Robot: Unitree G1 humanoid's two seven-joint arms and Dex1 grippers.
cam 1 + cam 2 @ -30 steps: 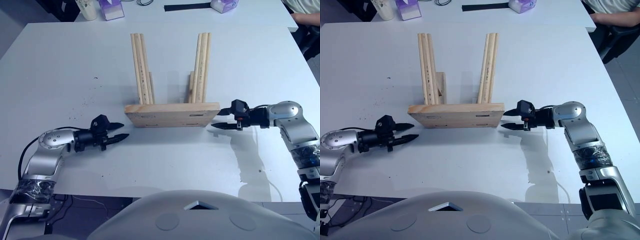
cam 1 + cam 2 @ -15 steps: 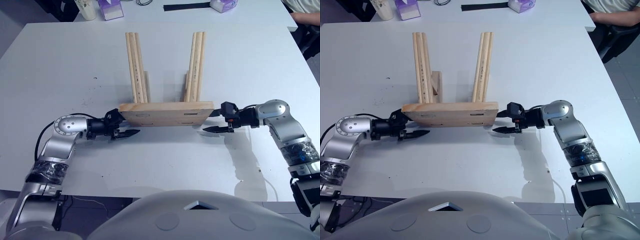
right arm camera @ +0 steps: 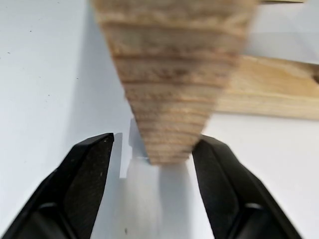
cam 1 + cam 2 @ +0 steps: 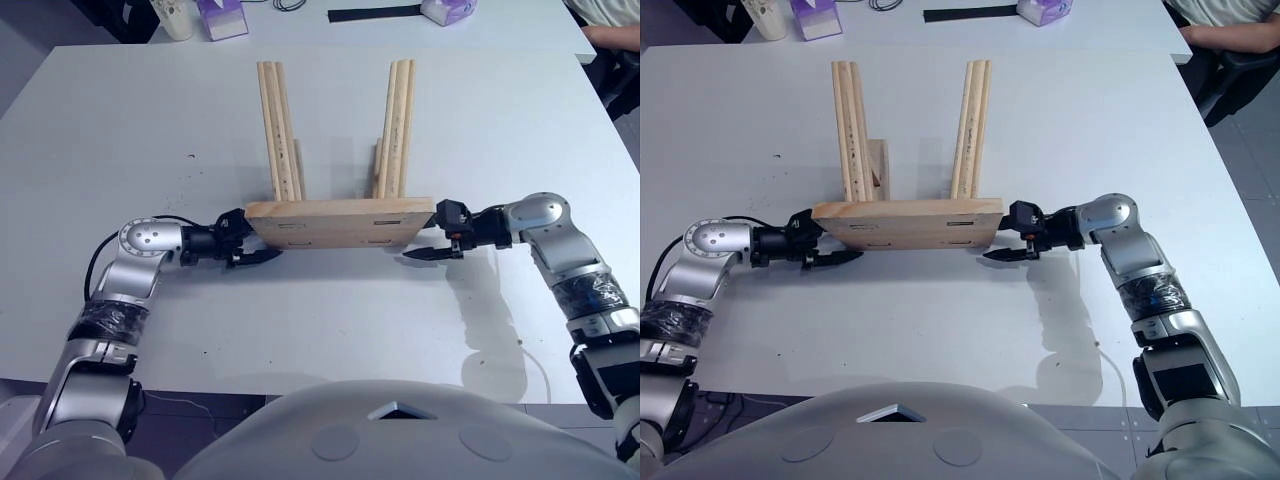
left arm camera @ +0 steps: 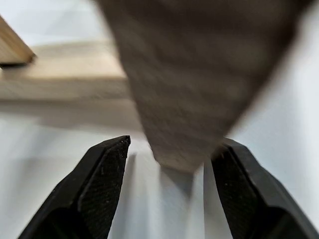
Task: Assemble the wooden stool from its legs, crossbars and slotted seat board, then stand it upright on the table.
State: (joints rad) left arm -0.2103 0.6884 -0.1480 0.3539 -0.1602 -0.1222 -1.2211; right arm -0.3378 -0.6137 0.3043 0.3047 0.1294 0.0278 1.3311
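The wooden stool lies on its side on the white table (image 4: 120,140). Its slotted seat board (image 4: 340,222) stands on edge facing me, and the legs (image 4: 280,130) point away with open table between them. My left gripper (image 4: 254,242) is open at the board's left end, and the board's corner (image 5: 199,89) sits between its fingers (image 5: 99,184). My right gripper (image 4: 425,235) is open at the right end, its fingers (image 3: 84,179) straddling the board's edge (image 3: 169,114) without clamping it.
Along the table's far edge stand a purple tissue box (image 4: 222,17), a pale bottle (image 4: 176,16), a black strip (image 4: 372,13) and another tissue box (image 4: 448,10). A person's arm (image 4: 610,36) rests at the far right corner.
Both grippers have moved inward from the open table to the ends of the seat board, which now sits between their fingers. The stool has barely shifted.
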